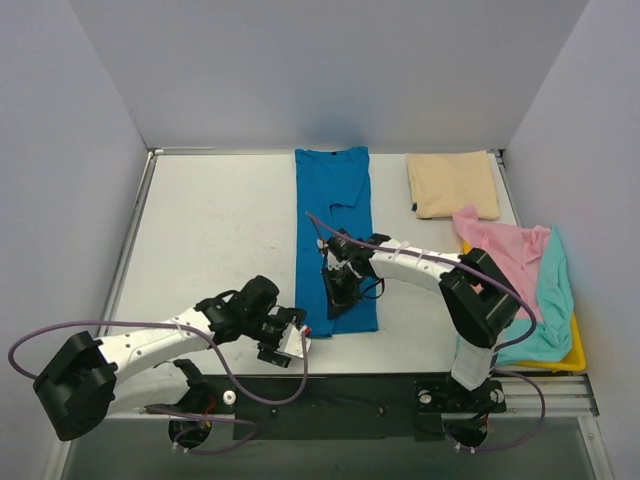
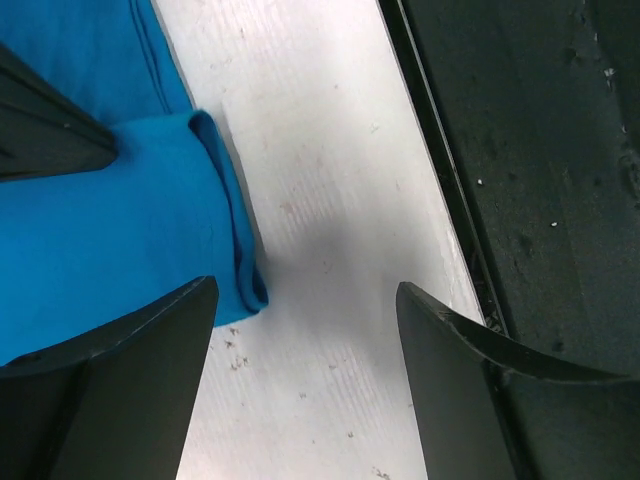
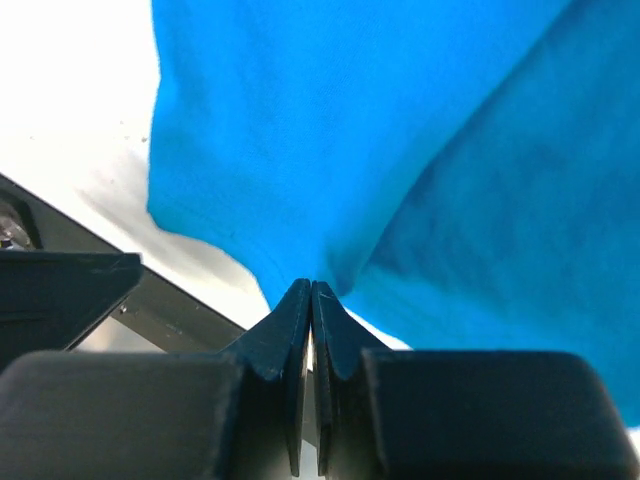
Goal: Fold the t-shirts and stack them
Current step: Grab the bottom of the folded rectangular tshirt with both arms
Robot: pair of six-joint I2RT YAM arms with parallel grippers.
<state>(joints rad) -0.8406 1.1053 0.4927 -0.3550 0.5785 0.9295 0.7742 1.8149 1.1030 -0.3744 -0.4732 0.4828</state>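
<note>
Right now you are in the middle of folding the bright blue t-shirt point(image 1: 335, 200), which lies as a long, narrow strip down the middle of the surface point(image 1: 220, 230), already folded lengthwise. Your right jaws are pinched tight at the middle of its near end, laying the folded-over flap's corner down. Your left jaws stand wide and hold nothing; they hover just off the shirt's near-left corner, whose doubled edge lies beside one finger point(image 2: 120, 380). The beige t-shirt point(image 1: 452, 185) sits folded at the far right, while the pink t-shirt point(image 1: 505, 255) and the teal t-shirt point(image 1: 550, 300) are heaped unfolded over the yellow tray point(image 1: 578, 352). Judging by this, the next move is the crosswise fold: get both pairs of jaws onto the near corners so they rise level, then carry the hem towards the collar without letting the strip twist or the lengthwise fold spring open.
</note>
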